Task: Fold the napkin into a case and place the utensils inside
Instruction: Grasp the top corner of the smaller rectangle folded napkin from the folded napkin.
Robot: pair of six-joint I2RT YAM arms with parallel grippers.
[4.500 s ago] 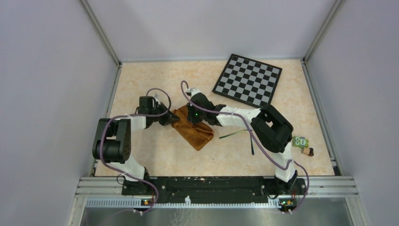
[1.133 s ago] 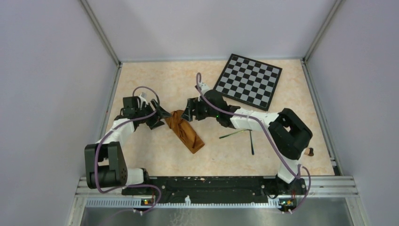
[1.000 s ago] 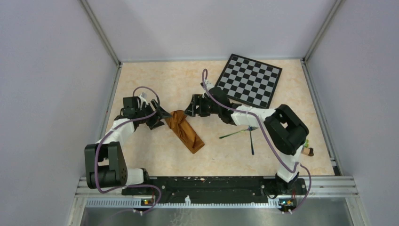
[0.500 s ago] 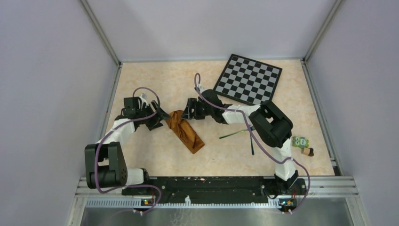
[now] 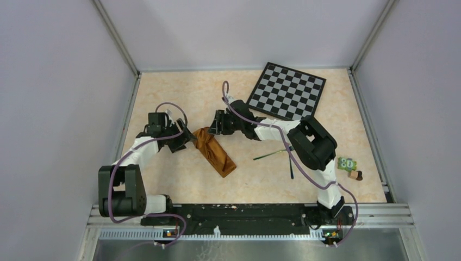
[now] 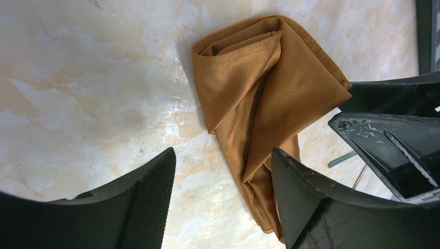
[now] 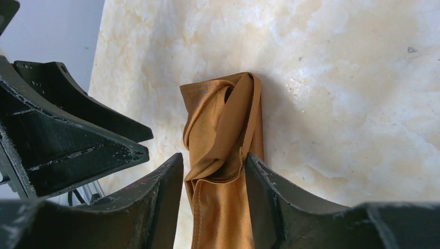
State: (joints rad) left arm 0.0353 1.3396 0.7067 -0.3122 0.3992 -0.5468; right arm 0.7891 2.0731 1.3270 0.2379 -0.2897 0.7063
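Folded napkin (image 5: 215, 153), a narrow strip on the table (image 5: 179, 98). Its long axis runs from far-left to near-right, and its bunched far end points between my two grippers. My left gripper (image 6: 223, 162) stands wide open and empty, with that end just ahead between its jaws. My right gripper (image 7: 214, 162), seemingly the nearer, straddles the same end about half open. Whether it pinches the cloth I cannot tell. The utensils (image 5: 274, 154) lie well apart to the right.

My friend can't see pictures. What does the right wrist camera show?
A rust-brown napkin, folded into a narrow bunched strip, lies on a pale marbled table, running between the two black fingers of the right end effector. The left end effector points in from the left edge.
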